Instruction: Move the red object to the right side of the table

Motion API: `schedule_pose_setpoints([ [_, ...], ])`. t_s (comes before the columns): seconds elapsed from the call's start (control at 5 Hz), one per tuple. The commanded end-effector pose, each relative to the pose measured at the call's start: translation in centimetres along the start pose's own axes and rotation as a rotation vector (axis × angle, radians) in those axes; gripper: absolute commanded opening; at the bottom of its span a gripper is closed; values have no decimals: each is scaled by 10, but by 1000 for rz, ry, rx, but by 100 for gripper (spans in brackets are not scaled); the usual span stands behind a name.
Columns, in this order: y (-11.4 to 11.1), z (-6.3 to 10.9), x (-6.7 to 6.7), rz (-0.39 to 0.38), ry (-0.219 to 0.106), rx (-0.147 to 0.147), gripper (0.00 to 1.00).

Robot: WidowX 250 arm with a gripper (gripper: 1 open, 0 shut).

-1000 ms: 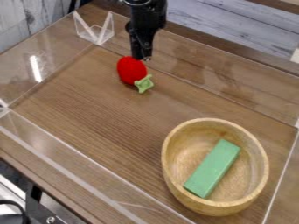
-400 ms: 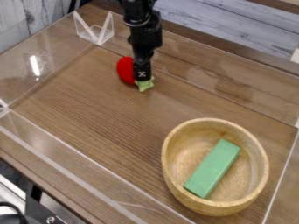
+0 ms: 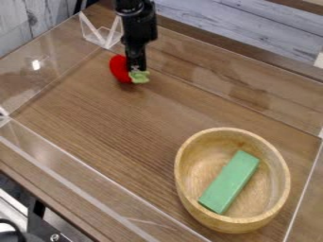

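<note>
Wall: clear acrylic, low, along the left edge of the table.
Table: brown wood grain, bordered by clear walls all round.
Red object: small, rounded, strawberry-like; at the far left part of the table, near the back wall; pale green leafy stub at its right end, low against the wood.
Gripper: black, pointing straight down, directly over the red object's right side; fingers drawn in narrow, apparently pinching the toy by its leafy end; lower tips partly hidden against the toy.
Bowl: round, light wood, near right corner, well apart from the red object.
Block: green, rectangular, lying slanted inside the bowl.
</note>
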State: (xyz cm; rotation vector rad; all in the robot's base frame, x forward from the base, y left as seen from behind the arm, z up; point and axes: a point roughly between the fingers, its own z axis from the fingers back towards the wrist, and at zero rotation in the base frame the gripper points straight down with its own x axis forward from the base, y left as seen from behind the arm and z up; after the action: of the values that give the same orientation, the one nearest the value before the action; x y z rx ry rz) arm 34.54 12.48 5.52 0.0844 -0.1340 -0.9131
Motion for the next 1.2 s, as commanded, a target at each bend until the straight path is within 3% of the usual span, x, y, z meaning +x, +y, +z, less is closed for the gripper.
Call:
schedule_pose_setpoints([
  [0.0, 11, 53, 6, 48, -14, 120, 0],
  [0.4, -20, 63, 48, 45, -34, 137, 0],
  [0.8, -47, 59, 100, -86, -91, 113, 0],
  [1.0, -64, 51, 112, -150, -127, 98, 0],
])
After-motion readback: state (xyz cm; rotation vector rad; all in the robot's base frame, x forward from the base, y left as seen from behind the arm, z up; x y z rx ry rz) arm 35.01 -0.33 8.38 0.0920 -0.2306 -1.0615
